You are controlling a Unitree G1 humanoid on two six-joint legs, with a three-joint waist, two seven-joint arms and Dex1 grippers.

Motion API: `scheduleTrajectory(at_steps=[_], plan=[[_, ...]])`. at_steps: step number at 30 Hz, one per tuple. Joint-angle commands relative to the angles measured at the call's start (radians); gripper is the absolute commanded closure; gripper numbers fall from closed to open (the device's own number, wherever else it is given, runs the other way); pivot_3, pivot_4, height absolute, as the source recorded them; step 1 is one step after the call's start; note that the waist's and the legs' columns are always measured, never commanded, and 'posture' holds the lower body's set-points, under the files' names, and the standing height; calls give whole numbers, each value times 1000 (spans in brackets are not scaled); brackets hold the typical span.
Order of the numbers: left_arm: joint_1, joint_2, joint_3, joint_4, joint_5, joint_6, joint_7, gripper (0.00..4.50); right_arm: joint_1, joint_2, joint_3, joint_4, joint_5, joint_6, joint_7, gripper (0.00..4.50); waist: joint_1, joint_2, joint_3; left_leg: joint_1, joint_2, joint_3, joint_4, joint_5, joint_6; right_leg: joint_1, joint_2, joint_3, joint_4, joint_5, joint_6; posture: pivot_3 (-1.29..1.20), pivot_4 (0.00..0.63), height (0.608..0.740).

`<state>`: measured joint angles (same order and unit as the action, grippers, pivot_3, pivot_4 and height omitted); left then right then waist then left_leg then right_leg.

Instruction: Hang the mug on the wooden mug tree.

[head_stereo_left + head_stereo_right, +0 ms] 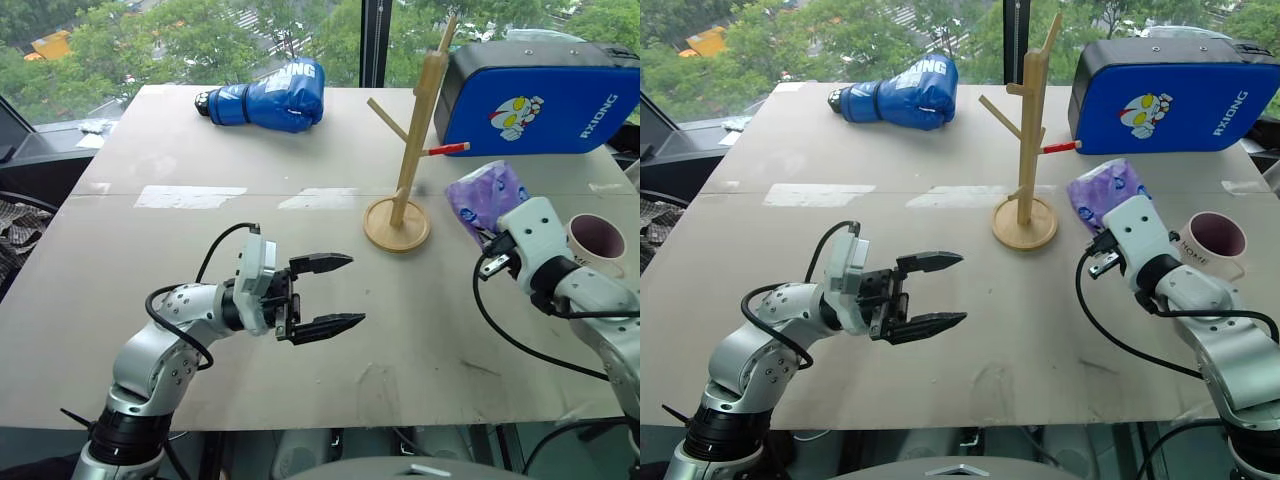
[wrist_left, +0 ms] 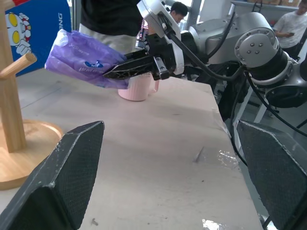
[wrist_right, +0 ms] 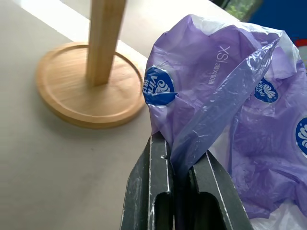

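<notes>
The white mug with a dark purple inside stands near the table's right edge, just right of my right wrist. The wooden mug tree rises on its round base at centre right, with a red-tipped peg pointing right. My right gripper is shut on a fold of the purple tissue pack, which hangs between the tree and the mug. In the left wrist view the mug stands behind that pack. My left gripper is open over bare table, left of and nearer than the tree, pointing right.
A blue boxing glove lies at the back of the table. A blue pad with a cartoon figure leans at the back right behind the tree. White tape patches mark the middle. A person is beyond the table.
</notes>
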<state>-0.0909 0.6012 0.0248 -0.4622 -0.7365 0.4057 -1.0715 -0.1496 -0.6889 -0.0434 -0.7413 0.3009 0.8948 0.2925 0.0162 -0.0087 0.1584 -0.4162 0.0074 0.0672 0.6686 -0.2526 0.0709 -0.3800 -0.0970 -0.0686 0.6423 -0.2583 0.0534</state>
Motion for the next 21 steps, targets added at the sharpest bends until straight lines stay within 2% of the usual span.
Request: scheduleTrajectory(at_steps=[1,4,6,9,11,13,15,21], plan=[[9,5,14,-43,2,-25,3,0,14,-2,-30,-15,-11,-63,32,4462,-1,0,0,0,0,0,0,0,0,0,0,0,0,0,0,0,150,731],[8,3,10,-44,2,-25,8,0,-12,28,-114,-16,21,-86,37,4462,-2,0,0,0,0,0,0,0,0,0,0,0,0,0,0,0,150,731],[4,2,6,-40,4,-25,7,0,-64,34,-239,3,65,-63,34,4462,-2,1,0,0,0,0,0,0,0,0,0,0,0,0,0,0,150,731],[3,-1,5,-30,5,-30,0,0,-99,-6,-395,45,105,-18,57,4462,0,1,1,0,0,0,0,0,0,0,1,0,0,0,0,0,150,731],[0,-7,3,-25,-8,-32,-13,0,-73,-97,-496,130,70,-10,93,4462,8,1,1,0,0,0,0,0,0,0,1,0,0,0,0,0,150,731],[-1,-11,3,-23,-27,-35,-37,0,-6,-197,-538,235,-1,-36,126,4462,10,1,0,0,-1,0,0,0,0,1,1,-1,0,0,0,0,150,731],[-4,-15,9,-20,-44,-40,-58,0,27,-243,-562,322,-20,-25,138,4462,8,1,0,0,-1,1,-1,0,0,0,1,0,0,0,0,0,150,731],[-15,-8,33,-34,-81,-28,-64,0,95,-292,-576,521,-63,-13,155,4462,-6,2,0,2,2,3,-1,0,0,0,0,2,0,0,0,0,150,731]])
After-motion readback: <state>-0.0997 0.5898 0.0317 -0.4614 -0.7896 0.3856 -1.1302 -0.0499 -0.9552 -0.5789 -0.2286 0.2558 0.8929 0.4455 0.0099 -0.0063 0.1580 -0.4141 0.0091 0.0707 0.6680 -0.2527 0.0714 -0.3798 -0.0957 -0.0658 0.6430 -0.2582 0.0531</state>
